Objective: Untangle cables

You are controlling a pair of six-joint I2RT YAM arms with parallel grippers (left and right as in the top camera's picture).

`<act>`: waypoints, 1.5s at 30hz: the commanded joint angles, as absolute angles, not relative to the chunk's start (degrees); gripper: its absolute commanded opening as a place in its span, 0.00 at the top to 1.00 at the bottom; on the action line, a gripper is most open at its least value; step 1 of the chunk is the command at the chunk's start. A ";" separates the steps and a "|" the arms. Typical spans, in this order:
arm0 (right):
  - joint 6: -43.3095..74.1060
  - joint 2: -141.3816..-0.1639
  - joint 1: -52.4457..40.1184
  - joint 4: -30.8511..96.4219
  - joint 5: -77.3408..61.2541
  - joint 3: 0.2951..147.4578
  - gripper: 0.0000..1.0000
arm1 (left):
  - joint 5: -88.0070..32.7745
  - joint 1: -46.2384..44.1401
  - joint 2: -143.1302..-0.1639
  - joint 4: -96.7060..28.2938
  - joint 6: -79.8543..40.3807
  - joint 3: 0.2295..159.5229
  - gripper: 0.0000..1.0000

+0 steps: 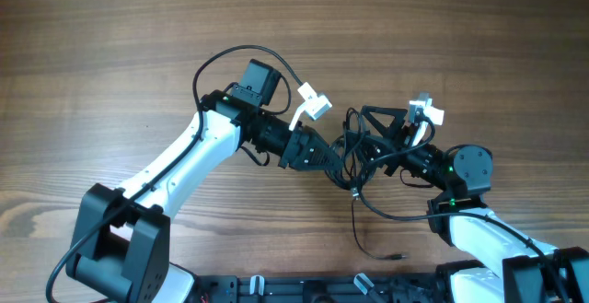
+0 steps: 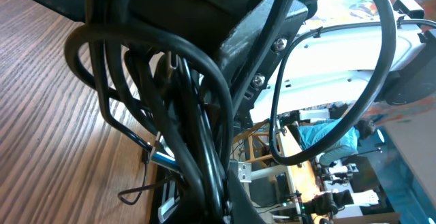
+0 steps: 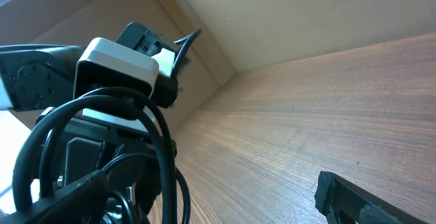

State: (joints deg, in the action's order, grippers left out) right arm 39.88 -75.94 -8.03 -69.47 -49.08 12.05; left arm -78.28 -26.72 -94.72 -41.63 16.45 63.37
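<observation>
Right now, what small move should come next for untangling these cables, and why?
Probably close the right claw on a strand of the cables: it stands open at the bunch, while the left claw is shut and seems to pinch the other side. With both holding, they could pull apart; one loose end trails free on the table.
</observation>
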 commanded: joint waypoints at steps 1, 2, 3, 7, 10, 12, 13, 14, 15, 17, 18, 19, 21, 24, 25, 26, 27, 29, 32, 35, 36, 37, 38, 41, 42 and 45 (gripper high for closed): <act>41.74 -76.27 -8.16 -69.91 -48.95 12.01 0.00 | -81.97 -28.29 -93.86 -41.63 18.04 63.77 0.96; 42.13 -76.27 -8.16 -70.15 -48.95 12.03 0.01 | -81.95 -28.67 -93.86 -41.63 18.04 63.77 0.96; 42.48 -76.27 -8.16 -70.67 -48.97 12.08 0.01 | -81.95 -29.06 -93.86 -41.63 18.06 63.77 0.96; 46.06 -76.27 -8.16 -74.89 -48.93 12.27 0.01 | -81.95 -30.48 -93.86 -41.63 18.06 63.77 0.96; 46.70 -76.27 -8.16 -75.48 -47.57 12.71 0.02 | -82.04 -31.09 -93.86 -41.63 18.04 63.77 0.96; 46.70 -76.29 -8.16 -74.26 -45.50 12.71 0.03 | -82.72 -31.09 -93.86 -41.63 18.04 63.77 0.96; 46.72 -76.29 -8.16 -73.25 -44.10 12.71 0.04 | -83.37 -31.07 -93.86 -41.60 18.04 63.77 0.96; 46.70 -76.29 -8.16 -71.85 -42.33 12.71 0.06 | -84.03 -31.07 -93.86 -41.60 18.04 63.77 0.96; 46.70 -76.29 -8.16 -69.95 -40.25 12.71 0.07 | -84.53 -31.07 -93.86 -41.60 18.04 63.77 0.96; 46.78 -76.29 -8.16 -64.99 -34.46 12.71 0.10 | -85.36 -31.07 -93.86 -41.65 18.02 63.77 0.96; 47.68 -76.29 -8.16 -62.15 -30.76 12.71 0.11 | -85.82 -31.07 -93.86 -41.67 18.00 63.77 0.96; 48.66 -76.29 -8.14 -59.86 -27.64 12.71 0.11 | -86.35 -31.07 -93.86 -41.69 17.98 63.77 0.96; 51.09 -76.29 -7.68 -54.41 -20.49 12.71 0.11 | -87.79 -31.07 -93.86 -41.71 17.91 63.77 0.96; 51.03 -76.29 -5.52 -49.93 -15.77 12.71 0.10 | -90.39 -31.07 -93.86 -41.71 17.58 63.77 0.96; 50.96 -76.29 -4.69 -49.47 -15.44 12.71 0.10 | -90.39 -31.07 -93.84 -41.71 17.30 63.77 0.96; 50.98 -76.29 -3.14 -48.93 -15.40 12.71 0.10 | -90.39 -31.07 -93.84 -42.11 17.34 63.77 0.96; 51.00 -76.29 -2.04 -48.69 -15.42 12.69 0.10 | -90.39 -31.07 -93.84 -42.35 17.34 63.77 0.96; 50.96 -76.27 1.02 -48.07 -15.40 12.69 0.10 | -90.37 -31.00 -93.84 -42.85 17.34 63.77 0.96; 50.94 -76.29 5.85 -45.89 -15.44 12.71 0.10 | -90.37 -30.59 -93.84 -42.92 17.39 63.77 0.96; 49.21 -76.27 9.17 -42.89 -15.70 12.69 0.10 | -90.37 -29.04 -93.84 -42.28 17.39 63.77 0.96; 48.21 -76.27 9.47 -42.39 -16.16 12.69 0.08 | -90.35 -28.51 -93.84 -41.95 17.39 63.77 0.96; 46.89 -76.27 9.69 -41.71 -17.02 12.69 0.06 | -90.37 -27.86 -93.84 -41.56 17.39 63.77 0.96; 46.06 -76.27 9.67 -40.86 -18.11 12.69 0.01 | -90.30 -26.94 -93.84 -41.01 17.41 63.77 0.96; 46.04 -76.27 9.67 -39.13 -21.39 12.69 0.00 | -86.19 -24.77 -93.84 -40.07 17.37 63.77 0.95; 46.06 -76.27 9.67 -38.00 -24.58 12.69 0.00 | -81.45 -23.49 -93.84 -40.12 17.32 63.77 0.96; 46.06 -76.27 9.67 -36.42 -31.73 12.69 0.00 | -77.36 -22.20 -93.86 -40.10 15.66 63.77 0.96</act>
